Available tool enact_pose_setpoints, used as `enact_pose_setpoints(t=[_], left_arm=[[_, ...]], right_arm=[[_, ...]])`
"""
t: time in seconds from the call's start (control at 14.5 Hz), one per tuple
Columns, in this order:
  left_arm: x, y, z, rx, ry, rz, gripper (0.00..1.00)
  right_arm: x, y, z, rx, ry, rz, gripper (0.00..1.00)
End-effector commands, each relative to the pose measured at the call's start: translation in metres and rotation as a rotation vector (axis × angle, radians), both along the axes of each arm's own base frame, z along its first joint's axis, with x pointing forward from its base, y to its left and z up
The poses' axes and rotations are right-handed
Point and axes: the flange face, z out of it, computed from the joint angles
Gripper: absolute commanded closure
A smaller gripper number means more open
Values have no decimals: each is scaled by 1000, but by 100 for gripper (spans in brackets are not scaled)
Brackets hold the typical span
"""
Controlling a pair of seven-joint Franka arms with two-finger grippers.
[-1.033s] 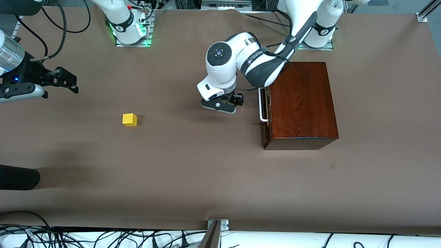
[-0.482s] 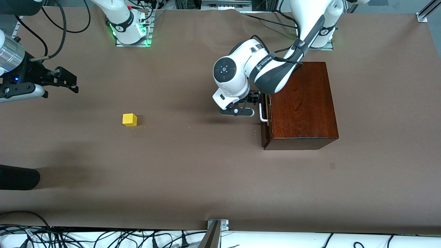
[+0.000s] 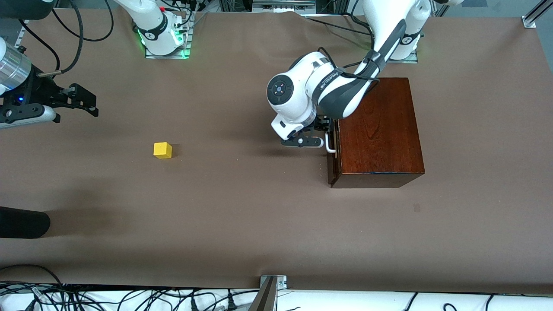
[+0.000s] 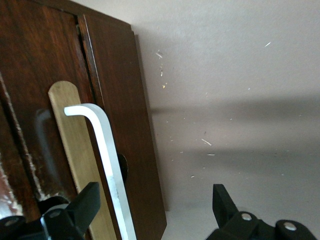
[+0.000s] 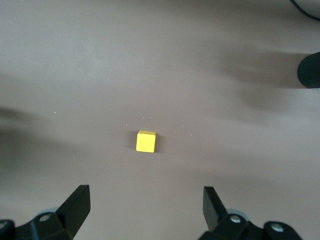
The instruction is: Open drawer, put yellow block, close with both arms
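Note:
The dark mahogany box [image 3: 378, 129] stands toward the left arm's end of the table, its drawer shut. The drawer's front [image 4: 117, 125] carries a white bar handle [image 3: 329, 144], also in the left wrist view [image 4: 107, 160]. My left gripper [image 3: 322, 131] is open at the drawer front, with the handle bar between its fingers and not clamped. The yellow block [image 3: 162, 150] lies on the table toward the right arm's end, also in the right wrist view [image 5: 146, 141]. My right gripper [image 3: 82, 103] is open and empty, held up in the air.
The brown table [image 3: 242, 207] spreads wide between block and box. A black cylinder [image 3: 23, 221] juts in at the right arm's end, nearer to the front camera. Cables lie along the table's front edge.
My left gripper has moved toward the box and now has the handle between its open fingers. The right arm, the block and the box have not moved.

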Motion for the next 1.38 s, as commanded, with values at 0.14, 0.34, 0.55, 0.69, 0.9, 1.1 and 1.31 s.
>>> enact_pose_setpoints(t=[0.14,0.34,0.55,0.69,0.9,1.1,1.31], left_arm=[[-9,4,-28,51,18,-2,0],[-13,0,-36,86,-11,10,0],[-32,-22,-47,86,-19,-1,0],[-44,-43,-48,38,-41,-16,0],[-53,-74,-46,-84,-82,-43,0],[-53,-91,-50,-205,-92,-11,0],[-59,-103,-56,-239,-102,-23,0]], right_arm=[[-3,-3,2,3,9,0,0],[-3,-4,2,2,13,-1,0],[-5,-6,2,2,21,-1,0],[-3,-7,0,2,18,-6,0],[-2,-7,0,2,15,-11,0],[-2,-7,0,2,18,-11,0],[-3,-6,1,2,20,-9,0]])
